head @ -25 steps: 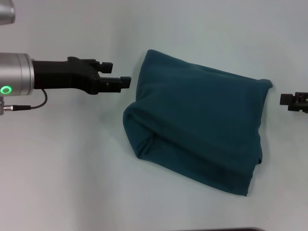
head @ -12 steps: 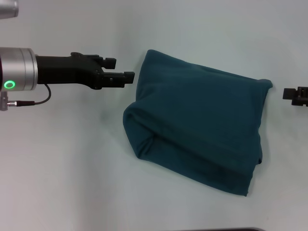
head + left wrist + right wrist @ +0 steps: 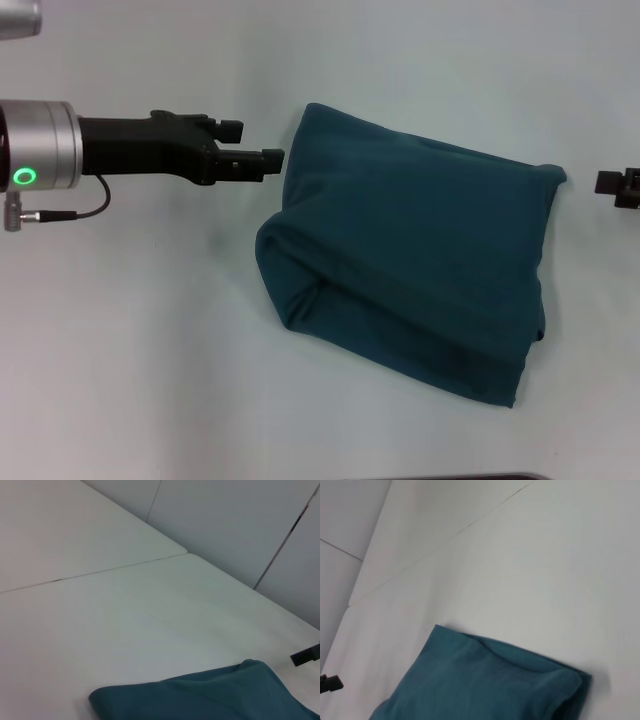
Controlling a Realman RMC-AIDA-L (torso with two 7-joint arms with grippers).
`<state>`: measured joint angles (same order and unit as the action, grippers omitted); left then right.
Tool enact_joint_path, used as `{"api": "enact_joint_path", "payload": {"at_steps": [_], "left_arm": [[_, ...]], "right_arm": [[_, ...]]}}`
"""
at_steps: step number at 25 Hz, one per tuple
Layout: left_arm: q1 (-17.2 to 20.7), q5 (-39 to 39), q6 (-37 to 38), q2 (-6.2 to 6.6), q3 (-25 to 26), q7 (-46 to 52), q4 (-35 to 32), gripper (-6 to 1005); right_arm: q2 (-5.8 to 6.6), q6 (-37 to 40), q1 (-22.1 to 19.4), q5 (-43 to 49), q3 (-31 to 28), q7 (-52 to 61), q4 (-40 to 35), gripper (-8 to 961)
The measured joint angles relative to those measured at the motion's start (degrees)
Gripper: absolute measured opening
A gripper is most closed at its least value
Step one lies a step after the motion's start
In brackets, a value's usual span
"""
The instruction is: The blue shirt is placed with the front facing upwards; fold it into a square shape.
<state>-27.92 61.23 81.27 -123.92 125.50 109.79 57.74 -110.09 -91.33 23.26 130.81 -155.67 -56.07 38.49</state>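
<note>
The blue shirt (image 3: 410, 260) lies folded into a rough four-sided bundle in the middle of the white table (image 3: 150, 340), skewed so that its far-left corner points away and its near-right corner comes toward the robot. Its near-left edge is a rounded, puffy fold, and no lettering or collar shows on the upper face. The left gripper (image 3: 262, 145) hovers just beside the shirt's far-left edge, reaching in from the left with its two black fingers (image 3: 268, 157) parted and nothing between them; it does not touch the cloth. The right gripper (image 3: 618, 184) sits at the right edge of the head view, a little apart from the shirt's far-right corner, and whether it is parted or closed cannot be told. A seam crosses the table beyond the shirt.
</note>
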Motion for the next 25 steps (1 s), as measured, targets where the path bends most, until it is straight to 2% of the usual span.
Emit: {"api": "enact_joint_path", "payload": {"at_steps": [8,18,25], "left_arm": [[-0.02,0.04,-0.1,-0.07,-0.02,-0.26,-0.2,810],[0.04,0.04,-0.16,0.0,-0.04,-0.5,-0.26,811],[0.07,-0.05,-0.95,0.02,-0.3,-0.56,-0.26,800]], "right_arm": [[-0.71,2.55,2.25,0.1,0.17,0.75,-1.56,699],[-0.51,6.23,3.16,0.15,4.42,4.13,-3.27,700],[-1.31,9.82,4.0,0.14,6.34,4.14,-4.12,700]]}}
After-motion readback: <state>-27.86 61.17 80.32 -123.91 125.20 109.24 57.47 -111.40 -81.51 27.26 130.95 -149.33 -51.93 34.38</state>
